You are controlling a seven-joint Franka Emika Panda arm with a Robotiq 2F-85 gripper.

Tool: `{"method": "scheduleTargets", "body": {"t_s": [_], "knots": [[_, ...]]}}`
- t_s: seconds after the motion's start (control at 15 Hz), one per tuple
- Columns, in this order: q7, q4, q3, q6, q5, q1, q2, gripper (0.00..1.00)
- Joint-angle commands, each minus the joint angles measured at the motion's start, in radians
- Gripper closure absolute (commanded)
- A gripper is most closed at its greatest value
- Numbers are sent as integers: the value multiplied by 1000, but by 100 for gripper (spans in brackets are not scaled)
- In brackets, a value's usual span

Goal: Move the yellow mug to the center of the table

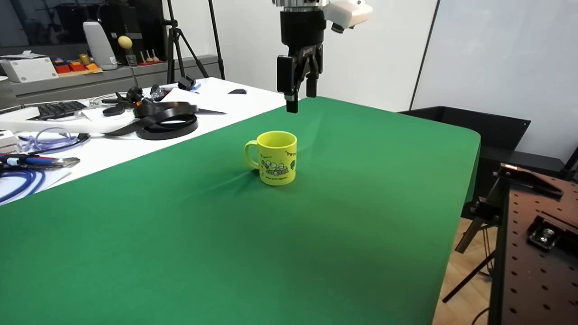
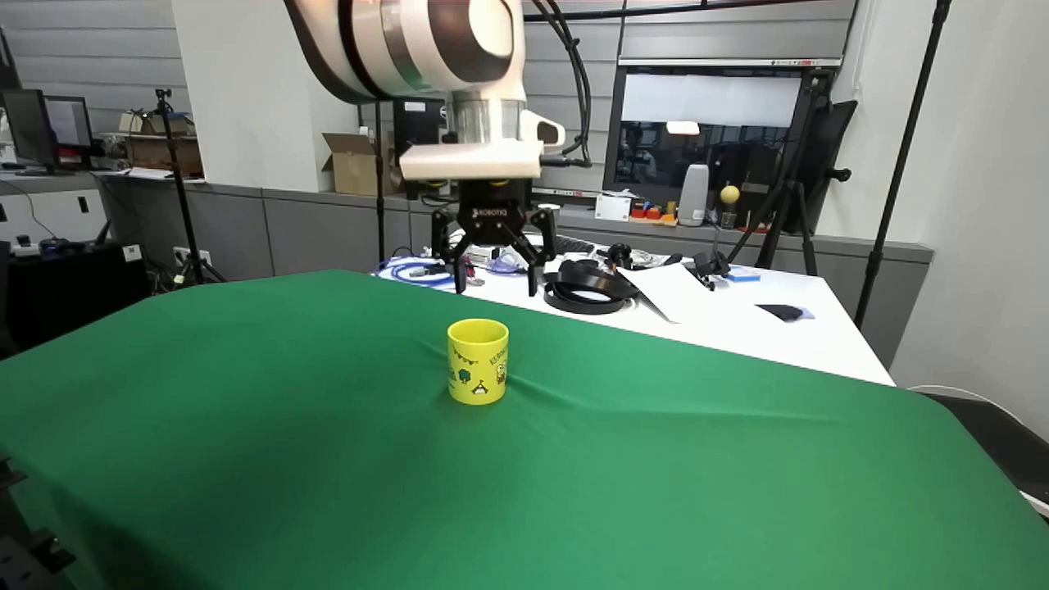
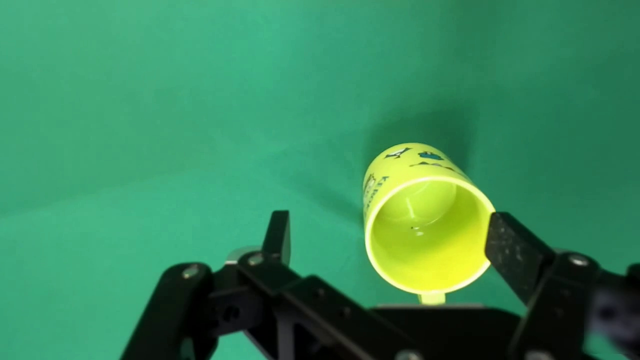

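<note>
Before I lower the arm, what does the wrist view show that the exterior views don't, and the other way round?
Only the wrist view shows the inside bottom of the mug. Only the exterior views show the white table and the vertical gap between fingers and mug. All show the mug standing on the green table, and the fingers open.

One yellow mug, one robot hand with two fingers, one green tabletop and two monitors appear.

A black gripper, jaws apart, hangs higher than the yellow mug, upright on the green table short of the edge beside the white table.
</note>
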Motion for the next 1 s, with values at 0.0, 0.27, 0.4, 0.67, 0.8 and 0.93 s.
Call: {"method": "scheduleTargets", "body": {"t_s": [0.0, 0.27, 0.4, 0.67, 0.8, 0.93], "knots": [[67, 74, -10, 39, 12, -2, 97, 0], [65, 120, 6, 48, 64, -11, 164, 0], [65, 140, 12, 39, 93, -14, 191, 0], [84, 165, 11, 37, 110, -8, 226, 29], [83, 175, 16, 32, 125, -13, 237, 36], [73, 183, 24, 27, 143, -19, 247, 51]]}}
